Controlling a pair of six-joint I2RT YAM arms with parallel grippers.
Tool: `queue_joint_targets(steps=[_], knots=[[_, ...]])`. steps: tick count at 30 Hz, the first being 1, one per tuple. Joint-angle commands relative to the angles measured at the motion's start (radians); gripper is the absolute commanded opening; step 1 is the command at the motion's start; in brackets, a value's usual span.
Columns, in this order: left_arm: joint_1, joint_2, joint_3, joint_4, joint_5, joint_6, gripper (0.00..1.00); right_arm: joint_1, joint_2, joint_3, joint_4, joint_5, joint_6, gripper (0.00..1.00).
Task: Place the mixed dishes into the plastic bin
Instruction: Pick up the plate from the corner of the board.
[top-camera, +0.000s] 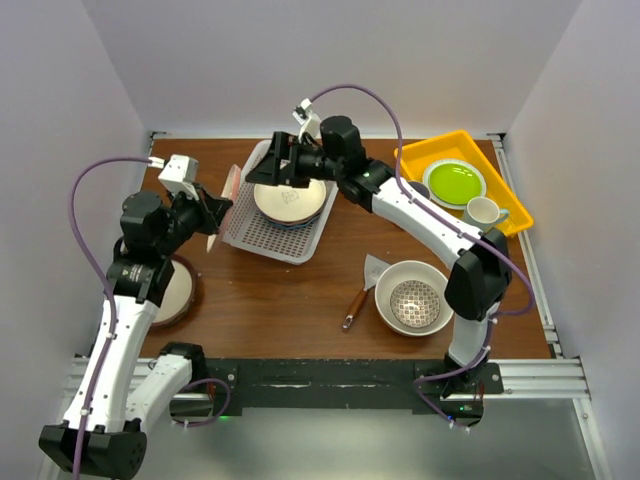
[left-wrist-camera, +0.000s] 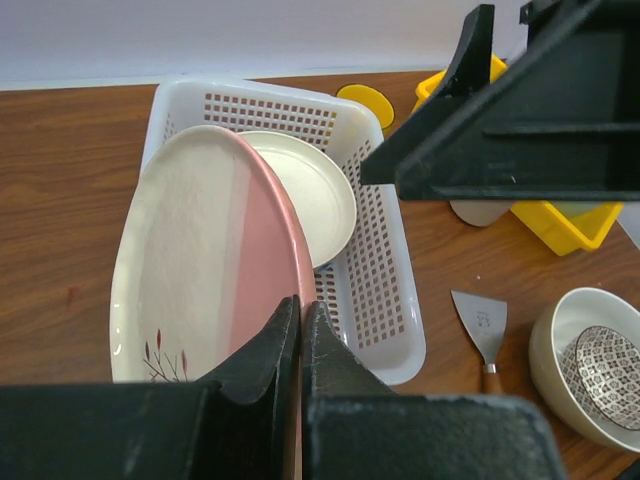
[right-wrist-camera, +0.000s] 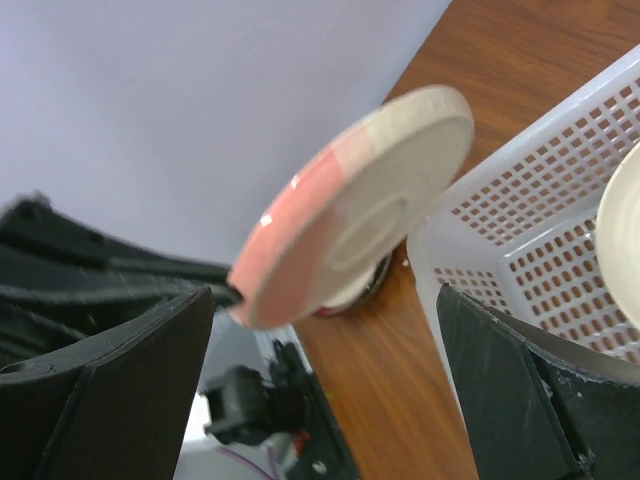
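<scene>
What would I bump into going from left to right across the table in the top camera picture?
Dark-rimmed cream plate → pink-and-cream plate → white plastic bin → spatula → large cream bowl → cream mug.

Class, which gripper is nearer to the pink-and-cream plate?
Left. The left gripper is shut on the rim of the pink-and-cream plate. The right gripper hangs open over the plastic bin, apart from the plate, to its right.

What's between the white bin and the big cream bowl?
A wooden-handled spatula lies flat between the white bin and the cream bowl, touching neither; the left wrist view shows it.
</scene>
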Motion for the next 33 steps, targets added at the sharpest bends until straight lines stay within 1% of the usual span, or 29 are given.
queue_joint_targets(steps=[1,6,10,11,13,14,16,17,18,19,24,25,27,28,29,30,31,32,33], knots=[[-0.005,-0.032,0.004,0.207,0.057,0.006,0.00,0.050,0.026,0.120,-0.083,0.116,0.170,0.98],[-0.005,-0.033,-0.005,0.225,0.085,-0.006,0.00,0.113,0.079,0.167,-0.155,0.242,0.206,0.98],[-0.005,-0.035,-0.023,0.247,0.114,-0.024,0.00,0.139,0.131,0.213,-0.197,0.263,0.242,0.96],[-0.005,-0.033,-0.025,0.251,0.121,-0.030,0.00,0.143,0.138,0.222,-0.186,0.263,0.253,0.94],[-0.005,-0.033,-0.029,0.251,0.134,-0.033,0.00,0.144,0.154,0.222,-0.166,0.214,0.269,0.82],[-0.005,-0.033,-0.031,0.253,0.140,-0.036,0.00,0.144,0.154,0.223,-0.158,0.214,0.279,0.80],[-0.005,-0.033,-0.034,0.251,0.151,-0.035,0.00,0.144,0.151,0.211,-0.154,0.207,0.278,0.71],[-0.005,-0.033,-0.035,0.251,0.155,-0.033,0.00,0.142,0.148,0.203,-0.125,0.198,0.278,0.67],[-0.005,-0.030,-0.035,0.250,0.161,-0.033,0.00,0.142,0.143,0.197,-0.123,0.194,0.279,0.58],[-0.005,-0.027,-0.035,0.248,0.174,-0.033,0.00,0.140,0.139,0.190,-0.111,0.179,0.275,0.54],[-0.007,-0.021,-0.043,0.248,0.220,-0.035,0.00,0.134,0.120,0.131,-0.031,0.144,0.250,0.34],[-0.007,-0.021,-0.045,0.247,0.226,-0.032,0.00,0.133,0.111,0.115,-0.011,0.133,0.247,0.26],[-0.007,-0.024,-0.051,0.244,0.247,-0.026,0.00,0.131,0.103,0.101,0.003,0.127,0.235,0.18],[-0.005,-0.026,-0.052,0.237,0.256,-0.020,0.00,0.131,0.097,0.090,0.013,0.127,0.223,0.12],[-0.007,-0.026,-0.051,0.236,0.267,-0.014,0.02,0.127,0.092,0.085,0.018,0.122,0.218,0.08],[-0.005,-0.029,-0.051,0.231,0.281,-0.007,0.12,0.124,0.089,0.079,0.024,0.118,0.209,0.05],[-0.005,-0.030,-0.051,0.224,0.286,-0.001,0.18,0.119,0.082,0.067,0.039,0.113,0.206,0.00],[-0.005,-0.035,-0.049,0.216,0.290,0.008,0.24,0.113,0.079,0.062,0.044,0.107,0.201,0.00],[-0.005,-0.040,-0.051,0.210,0.301,0.022,0.35,0.107,0.076,0.052,0.049,0.102,0.192,0.00]])
